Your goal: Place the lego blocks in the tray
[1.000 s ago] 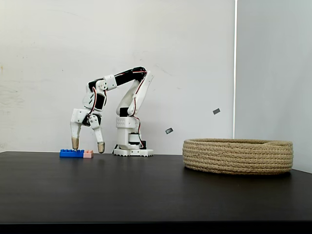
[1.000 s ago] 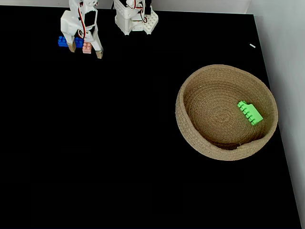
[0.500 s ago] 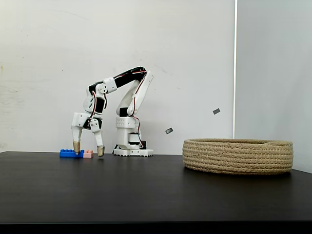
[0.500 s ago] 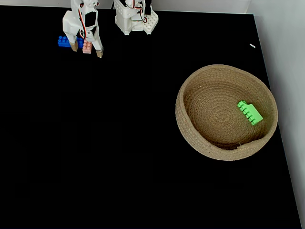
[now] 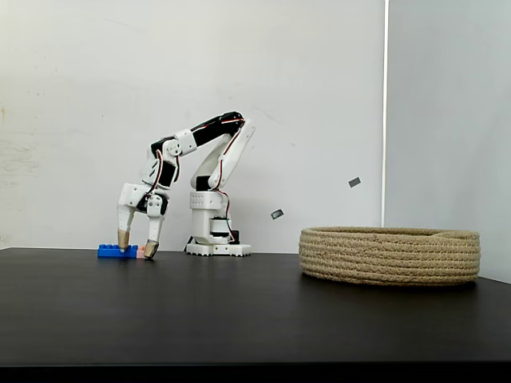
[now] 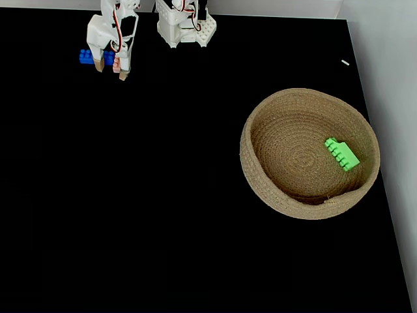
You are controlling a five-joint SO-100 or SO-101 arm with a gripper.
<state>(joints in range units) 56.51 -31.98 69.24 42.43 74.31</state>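
The white claw (image 5: 136, 250) reaches down to the black desk (image 6: 163, 195), its tips a little apart around the long blue brick (image 5: 112, 250) and tiny pink brick (image 6: 116, 64), not yet squeezing, while the green brick (image 6: 342, 154) already lies in the round rope tray (image 6: 260, 176).

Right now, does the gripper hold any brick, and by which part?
Cannot be told. The gripper is down at the table with its fingers either side of the pink brick, next to the blue brick; contact isn't visible.
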